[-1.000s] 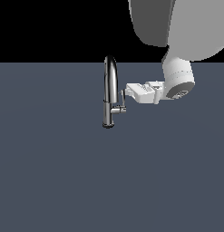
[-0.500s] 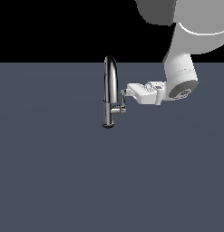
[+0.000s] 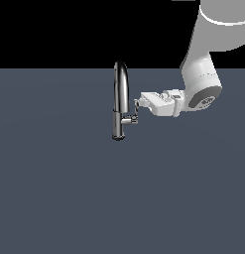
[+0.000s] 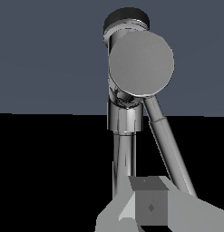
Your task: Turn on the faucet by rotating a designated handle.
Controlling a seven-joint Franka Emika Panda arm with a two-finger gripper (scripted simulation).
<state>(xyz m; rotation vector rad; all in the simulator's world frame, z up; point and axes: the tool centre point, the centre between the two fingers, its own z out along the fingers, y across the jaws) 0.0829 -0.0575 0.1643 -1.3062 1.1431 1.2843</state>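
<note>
The chrome faucet (image 3: pixel 120 101) stands upright, its arched spout on top. Its handle (image 3: pixel 134 113) is a thin lever rising from a short stub on the side toward the exterior view's right. My gripper (image 3: pixel 138 104) reaches in level from that side, its tips against the lever's upper end. In the wrist view the stub's round end cap (image 4: pixel 140 63) faces me and the handle (image 4: pixel 168 146) slants down to my fingertips (image 4: pixel 149 206). The fingers look pressed together, with nothing between them.
The faucet stands on a flat grey surface (image 3: pixel 69 198). My white arm (image 3: pixel 203 84) comes down from the upper part of the exterior view's right.
The arm's upper links have swung toward the exterior view's right, and the hand has dropped slightly and edged the same way, away from the faucet. The faucet and handle look unmoved.
</note>
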